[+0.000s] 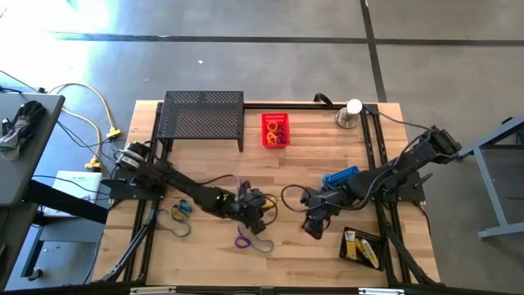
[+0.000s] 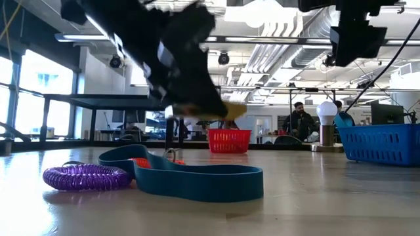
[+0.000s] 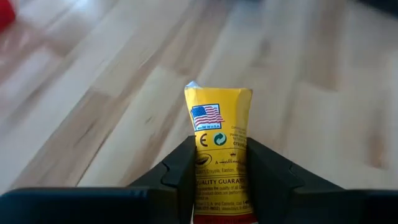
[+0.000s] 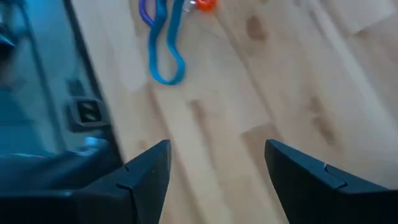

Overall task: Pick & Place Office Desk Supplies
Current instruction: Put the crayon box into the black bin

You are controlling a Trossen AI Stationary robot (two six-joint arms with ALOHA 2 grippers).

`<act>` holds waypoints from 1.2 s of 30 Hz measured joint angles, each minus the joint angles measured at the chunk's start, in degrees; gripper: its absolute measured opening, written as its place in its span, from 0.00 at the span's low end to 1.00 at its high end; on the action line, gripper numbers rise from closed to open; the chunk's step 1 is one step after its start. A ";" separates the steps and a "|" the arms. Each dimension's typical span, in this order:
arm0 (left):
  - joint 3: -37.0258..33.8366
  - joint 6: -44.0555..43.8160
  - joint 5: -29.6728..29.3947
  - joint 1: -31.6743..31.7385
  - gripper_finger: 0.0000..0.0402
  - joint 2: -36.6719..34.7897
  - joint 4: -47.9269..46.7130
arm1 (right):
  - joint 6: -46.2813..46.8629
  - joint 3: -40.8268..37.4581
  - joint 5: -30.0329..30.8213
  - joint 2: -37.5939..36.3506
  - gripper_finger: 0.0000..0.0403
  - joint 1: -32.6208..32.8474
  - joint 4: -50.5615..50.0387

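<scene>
Wooden tabletop (image 1: 327,246) with black mesh shelf (image 1: 203,116) at far edge. Left tool (image 3: 217,180) above the tabletop middle, clenched on yellow box (image 3: 217,155), lifted off the wood. Right tool (image 4: 214,168) near, fingers apart, holding nothing. On the wood below: blue band loop (image 2: 197,180) touching purple coil (image 2: 87,177).

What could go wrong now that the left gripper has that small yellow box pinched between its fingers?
The left gripper grips the small yellow cardboard box around its middle, with part of it sticking out past the fingers; it could pivot or slip during travel. In the low view the box hangs just above the teal flat rubber band and purple coiled loop, so a low sweep might snag them.
</scene>
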 joint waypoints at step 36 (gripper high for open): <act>0.26 34.59 -11.49 -7.17 0.28 -13.49 2.76 | 22.63 0.04 13.97 5.17 0.61 -2.99 32.23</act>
